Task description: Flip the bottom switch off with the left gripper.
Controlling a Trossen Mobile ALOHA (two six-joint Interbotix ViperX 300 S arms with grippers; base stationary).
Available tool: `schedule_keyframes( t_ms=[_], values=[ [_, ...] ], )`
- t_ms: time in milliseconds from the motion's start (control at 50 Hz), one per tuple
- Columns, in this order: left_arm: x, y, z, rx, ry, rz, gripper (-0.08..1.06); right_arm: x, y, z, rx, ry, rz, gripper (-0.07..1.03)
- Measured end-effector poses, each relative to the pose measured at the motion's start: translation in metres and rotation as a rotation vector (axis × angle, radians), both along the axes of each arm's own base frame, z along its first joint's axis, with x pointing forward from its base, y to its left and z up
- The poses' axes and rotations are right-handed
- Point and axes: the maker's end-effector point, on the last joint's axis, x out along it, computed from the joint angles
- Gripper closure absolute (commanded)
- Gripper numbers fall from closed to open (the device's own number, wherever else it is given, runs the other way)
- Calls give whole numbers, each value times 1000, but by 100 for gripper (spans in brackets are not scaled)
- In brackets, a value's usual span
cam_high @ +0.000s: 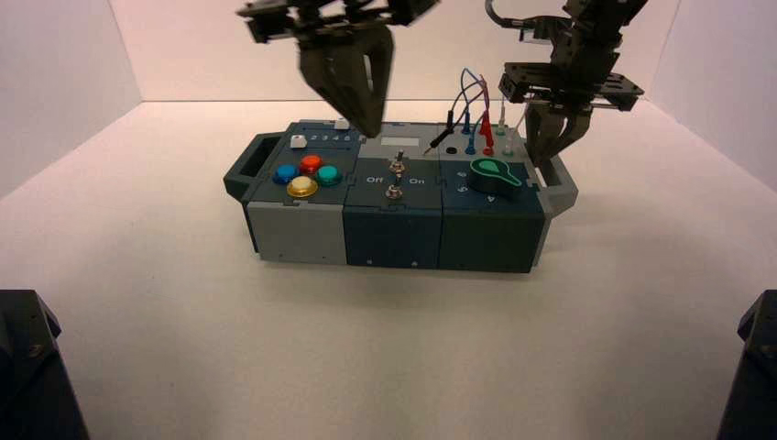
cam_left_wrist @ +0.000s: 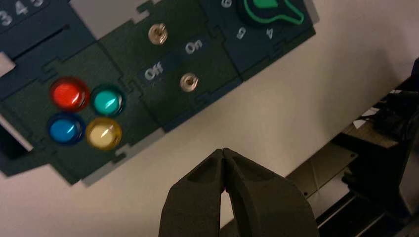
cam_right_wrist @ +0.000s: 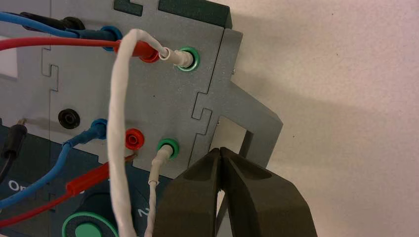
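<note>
The bottom switch [cam_high: 394, 192] is a tiny silver toggle on the box's dark middle panel, between the "Off" and "On" lettering and nearest the front edge. It also shows in the left wrist view [cam_left_wrist: 188, 82], with the second toggle [cam_left_wrist: 158, 33] behind it. My left gripper [cam_high: 368, 130] hangs above the front of the box, in front of and above both toggles. Its fingers are shut and empty [cam_left_wrist: 223, 149]. My right gripper [cam_high: 550, 158] is shut and empty by the box's right handle [cam_right_wrist: 219, 149].
Red, blue, green and yellow push buttons [cam_high: 303, 174] sit left of the switches. A green knob [cam_high: 493, 171] sits to their right. Plugged wires [cam_high: 476, 101] rise at the back right. The box has a handle at each end [cam_high: 246, 170].
</note>
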Motion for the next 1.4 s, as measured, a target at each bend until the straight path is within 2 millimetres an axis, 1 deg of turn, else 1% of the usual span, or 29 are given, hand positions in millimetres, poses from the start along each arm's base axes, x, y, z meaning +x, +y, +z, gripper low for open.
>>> schedule_keyframes(
  t_ms=[320, 660, 940, 1260, 1400],
  values=[
    [14, -20, -13, 6, 21, 55, 101, 0, 0, -1, 0, 1, 0, 99],
    [23, -33, -24, 8, 44, 131, 101, 1, 1, -1, 0, 1, 2, 99],
    [27, -38, -34, -2, 48, 195, 101, 3, 0, -1, -1, -6, 0, 99],
    [29, -40, -53, 14, 57, 208, 101, 4, 1, -1, 0, -11, -2, 99],
    [31, -41, -56, 11, 53, 210, 101, 4, 0, -1, 0, -11, -2, 98]
  ],
)
